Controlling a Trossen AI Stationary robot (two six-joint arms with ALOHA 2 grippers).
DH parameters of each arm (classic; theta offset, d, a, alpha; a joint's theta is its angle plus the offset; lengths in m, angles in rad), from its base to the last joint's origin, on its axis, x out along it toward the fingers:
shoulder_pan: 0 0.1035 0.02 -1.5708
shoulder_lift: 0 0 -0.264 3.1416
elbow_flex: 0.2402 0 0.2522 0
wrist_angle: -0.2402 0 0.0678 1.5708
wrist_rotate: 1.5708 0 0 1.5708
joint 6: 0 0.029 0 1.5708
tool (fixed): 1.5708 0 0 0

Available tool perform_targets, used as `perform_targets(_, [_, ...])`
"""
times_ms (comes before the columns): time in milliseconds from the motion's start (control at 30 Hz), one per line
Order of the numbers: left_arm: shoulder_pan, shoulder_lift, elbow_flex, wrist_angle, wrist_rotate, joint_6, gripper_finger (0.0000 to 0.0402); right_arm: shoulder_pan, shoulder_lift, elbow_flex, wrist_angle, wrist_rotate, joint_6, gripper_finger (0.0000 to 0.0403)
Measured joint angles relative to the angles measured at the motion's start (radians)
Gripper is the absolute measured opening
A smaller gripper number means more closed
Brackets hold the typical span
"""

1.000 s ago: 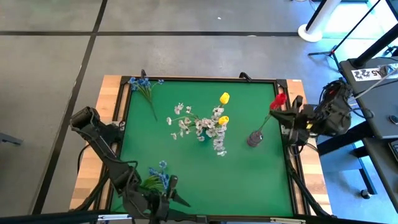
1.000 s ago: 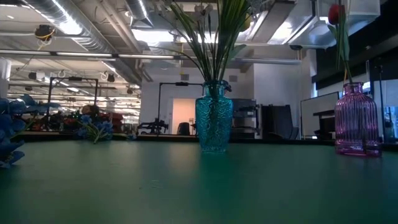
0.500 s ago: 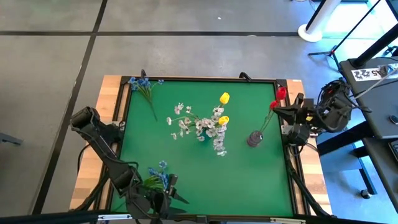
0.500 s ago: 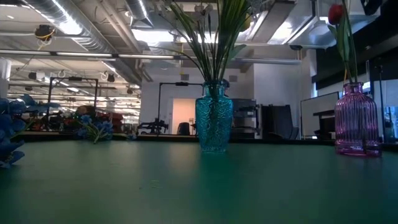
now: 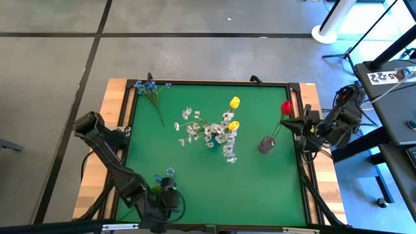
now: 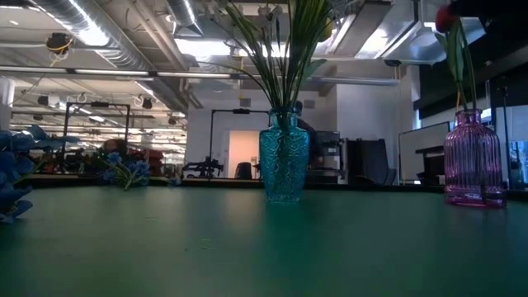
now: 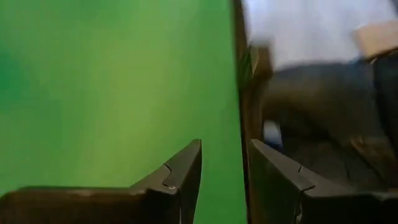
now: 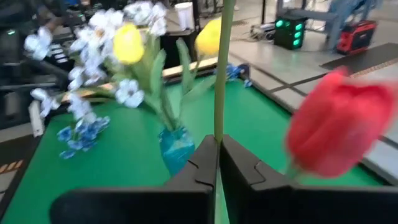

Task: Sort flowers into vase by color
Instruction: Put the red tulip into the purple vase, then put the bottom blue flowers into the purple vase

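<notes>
A purple vase [image 5: 265, 144] stands near the table's right edge, with a red tulip [image 5: 286, 106] above it. In the low view the tulip [image 6: 445, 16] tops green stems that drop into the purple vase [image 6: 473, 161]. My right gripper [image 5: 294, 123] is beside it, shut on a green stem. A teal vase [image 5: 210, 144] in the middle holds white sprigs and yellow tulips. One blue sprig [image 5: 151, 88] lies at the far left corner and another [image 5: 162, 177] at the near left. My left gripper [image 5: 166, 194] hovers open beside the near one. My right gripper [image 8: 219, 142] pinches a thin green stem [image 8: 219, 118] between its two fingers [image 8: 202, 162], which come level from the table's right and lie across it. The stem stands upright and leaves the wrist view at the top. A red blossom [image 8: 339, 121] shows close beside it.
A raised dark frame [image 5: 299, 156] borders the green mat, with wood boards outside it. The mat between the vases and the near edge is bare. My left gripper [image 7: 225, 152] looks down on the mat's edge.
My left gripper has turned and moved a little toward the far edge, over the near blue sprig. My right gripper has shifted slightly toward the purple vase and now shows dark in the low view's upper right corner. The red blossoms have drawn together above the vase.
</notes>
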Motion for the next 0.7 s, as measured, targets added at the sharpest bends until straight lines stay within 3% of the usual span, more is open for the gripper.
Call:
perform_targets(167, [-0.01,0.0,0.0,-0.277,0.173,-0.328,0.0128,0.0,0.01,-0.063,0.097,-0.028,-0.027,0.0055])
perform_targets(367, [-0.02,0.0,0.0,-0.521,0.291,-0.612,0.0128,0.0,0.035,-0.065,0.156,-0.047,-0.045,0.0156])
perform_targets(567, [-0.031,0.0,-0.088,-0.456,0.369,-0.674,0.0128,0.0,0.035,-0.064,0.262,-0.102,-0.111,0.0258])
perform_targets(700, [-0.031,0.001,-0.231,-0.309,0.426,-0.675,0.0128,0.0,0.042,-0.044,0.271,-0.166,-0.117,0.0289])
